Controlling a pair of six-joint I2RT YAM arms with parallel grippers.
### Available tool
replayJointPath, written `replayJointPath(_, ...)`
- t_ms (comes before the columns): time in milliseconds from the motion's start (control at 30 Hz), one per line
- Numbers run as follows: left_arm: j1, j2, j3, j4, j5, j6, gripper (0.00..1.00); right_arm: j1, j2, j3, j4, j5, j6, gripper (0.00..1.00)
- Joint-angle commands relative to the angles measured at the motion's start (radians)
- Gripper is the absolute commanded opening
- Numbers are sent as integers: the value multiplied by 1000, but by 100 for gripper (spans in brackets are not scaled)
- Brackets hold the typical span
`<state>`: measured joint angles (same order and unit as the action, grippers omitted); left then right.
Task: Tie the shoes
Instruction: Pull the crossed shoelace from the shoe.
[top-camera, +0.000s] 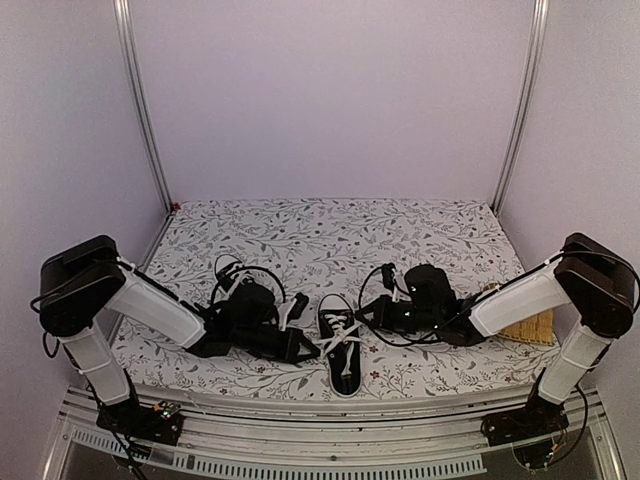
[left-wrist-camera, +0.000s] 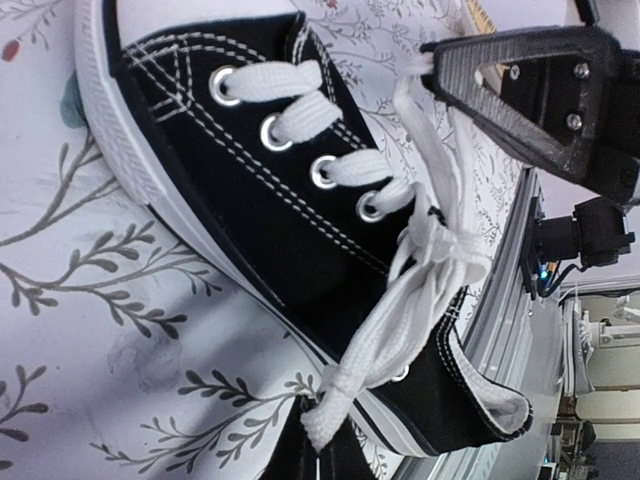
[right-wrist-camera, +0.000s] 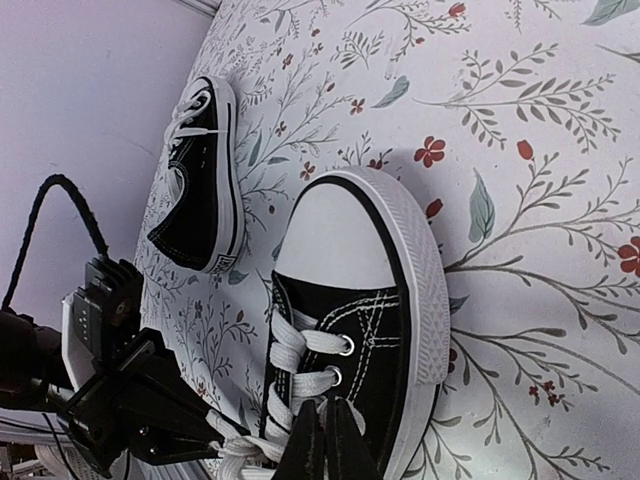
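my left gripper (top-camera: 308, 347) pinches the lace (left-wrist-camera: 400, 310) end, lower centre; my right gripper (right-wrist-camera: 322, 415) closed on the lace at the shoe (top-camera: 341, 352).

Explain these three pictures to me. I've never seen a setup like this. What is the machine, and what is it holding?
These are two robot arms mounted side by side. The wide picture comes from a camera above and behind them. The other two come from a camera on each wrist, so they look close and tilted. On the flowered cloth a small black sneaker lies between the arms, with a second sneaker farther off. The left hand and the right hand are both closed, and each seems to pinch part of the nearer sneaker's white laces.
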<state>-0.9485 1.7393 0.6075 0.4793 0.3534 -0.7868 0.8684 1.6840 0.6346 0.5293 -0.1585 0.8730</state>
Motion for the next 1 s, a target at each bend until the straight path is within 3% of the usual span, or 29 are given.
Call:
replayJointPath(0, 5, -28, -20, 21, -27, -13, 0, -4, 18, 9, -11, 45, -28, 2)
replayJointPath(167, 11, -32, -32, 32, -15, -13, 1, -21, 18, 12, -6, 18, -39, 2)
replayJointPath(233, 13, -47, -28, 24, -7, 14, 27, -29, 15, 16, 22, -48, -74, 5)
replayJointPath(300, 14, -90, -28, -18, -31, 47, 46, -32, -2, 23, 25, -92, -104, 23)
replayJointPath(400, 27, -166, -24, -119, -93, 116, 59, -35, -69, -5, 13, -100, -138, 49)
replayJointPath(500, 33, -217, 28, -255, -145, 201, 63, -48, -138, -58, -6, -111, -162, 60)
replayJointPath(633, 24, -200, 130, -362, -142, 319, 66, -48, -201, -119, -8, -158, -196, 65)
replayJointPath(967, -27, 8, 392, -508, -74, 477, 68, -47, -145, -142, 40, -310, -235, 59)
